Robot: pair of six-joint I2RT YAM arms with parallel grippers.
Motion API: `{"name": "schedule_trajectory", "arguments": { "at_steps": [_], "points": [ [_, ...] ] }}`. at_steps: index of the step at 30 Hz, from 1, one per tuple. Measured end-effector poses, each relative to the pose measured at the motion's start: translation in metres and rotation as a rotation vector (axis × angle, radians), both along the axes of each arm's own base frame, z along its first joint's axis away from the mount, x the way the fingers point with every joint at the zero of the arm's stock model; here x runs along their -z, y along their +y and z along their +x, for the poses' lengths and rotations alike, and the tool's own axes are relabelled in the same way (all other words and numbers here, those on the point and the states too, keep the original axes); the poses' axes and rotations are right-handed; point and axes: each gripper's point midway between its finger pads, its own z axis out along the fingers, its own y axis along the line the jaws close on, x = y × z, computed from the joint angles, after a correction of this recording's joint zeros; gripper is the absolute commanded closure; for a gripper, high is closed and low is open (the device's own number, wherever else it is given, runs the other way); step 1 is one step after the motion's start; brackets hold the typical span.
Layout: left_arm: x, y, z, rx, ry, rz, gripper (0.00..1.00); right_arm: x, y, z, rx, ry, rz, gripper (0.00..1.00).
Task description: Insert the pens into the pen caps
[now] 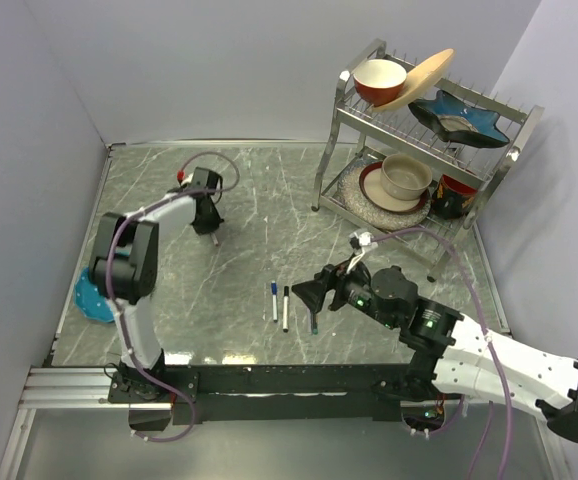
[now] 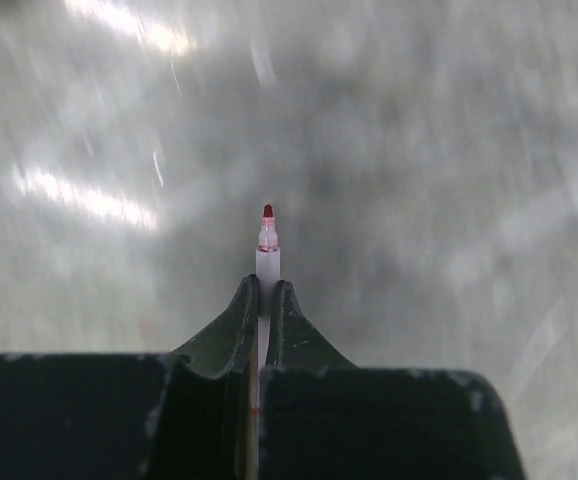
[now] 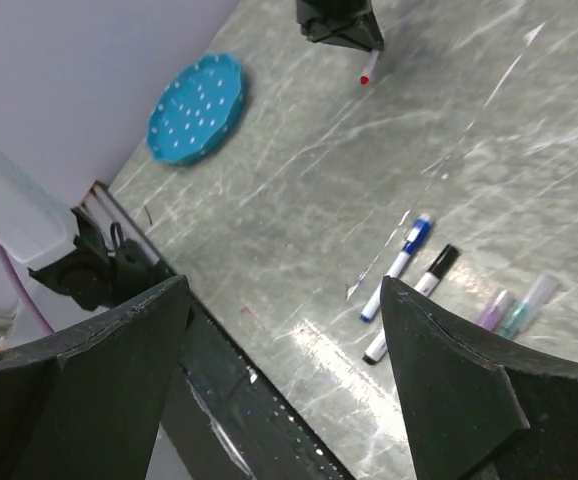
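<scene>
My left gripper (image 2: 267, 290) is shut on a white pen with a red tip (image 2: 268, 240), which sticks out past the fingertips above the table at the back left (image 1: 215, 238). Two white pens lie side by side at the front centre, one wearing a blue cap (image 1: 274, 300) (image 3: 397, 265), the other a black cap (image 1: 286, 308) (image 3: 414, 300). A teal pen (image 1: 313, 320) (image 3: 527, 303) lies just right of them, partly behind a finger of my right gripper. My right gripper (image 3: 284, 283) (image 1: 311, 292) hovers open over these pens, holding nothing.
A blue dotted plate (image 1: 91, 298) (image 3: 196, 108) lies at the table's left edge. A metal dish rack (image 1: 339, 150) with bowls and plates stands at the back right. The black base rail (image 1: 269, 380) runs along the near edge.
</scene>
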Motion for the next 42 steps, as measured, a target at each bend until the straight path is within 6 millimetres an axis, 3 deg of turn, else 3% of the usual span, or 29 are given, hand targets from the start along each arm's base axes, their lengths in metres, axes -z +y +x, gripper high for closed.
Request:
{"name": "schedule_trajectory", "arguments": {
  "at_steps": [4,8,11,15,20,25,31,38,39,42],
  "points": [
    [-0.030,-0.036,-0.052,0.107,-0.080,-0.141,0.99,0.018,0.015,-0.001,-0.042,0.062,-0.011,0.16],
    [-0.085,-0.079,-0.087,0.227,-0.248,-0.341,0.99,0.027,0.030,0.000,-0.082,0.117,0.006,0.18],
    [-0.125,-0.105,-0.111,0.308,-0.377,-0.489,0.99,0.024,0.039,0.004,-0.102,0.137,0.051,0.22],
    [-0.154,-0.124,-0.146,0.387,-0.475,-0.655,0.99,0.015,0.047,0.011,-0.117,0.152,0.126,0.29],
    [-0.172,-0.133,-0.182,0.439,-0.534,-0.818,0.99,0.010,0.059,0.016,-0.150,0.173,0.191,0.33],
    [-0.190,-0.135,-0.200,0.468,-0.583,-0.916,0.99,0.021,0.072,0.017,-0.179,0.224,0.195,0.40],
    [-0.208,-0.133,-0.211,0.484,-0.643,-0.970,0.99,0.019,0.087,0.020,-0.212,0.242,0.216,0.51],
    [-0.208,-0.133,-0.215,0.480,-0.652,-1.014,0.99,0.012,0.098,0.023,-0.240,0.241,0.244,0.59],
    [-0.208,-0.134,-0.216,0.481,-0.652,-1.022,0.99,0.012,0.099,0.023,-0.243,0.242,0.245,0.62],
    [-0.207,-0.134,-0.217,0.485,-0.654,-1.035,0.99,0.011,0.100,0.022,-0.252,0.244,0.248,0.87]
  ]
}}
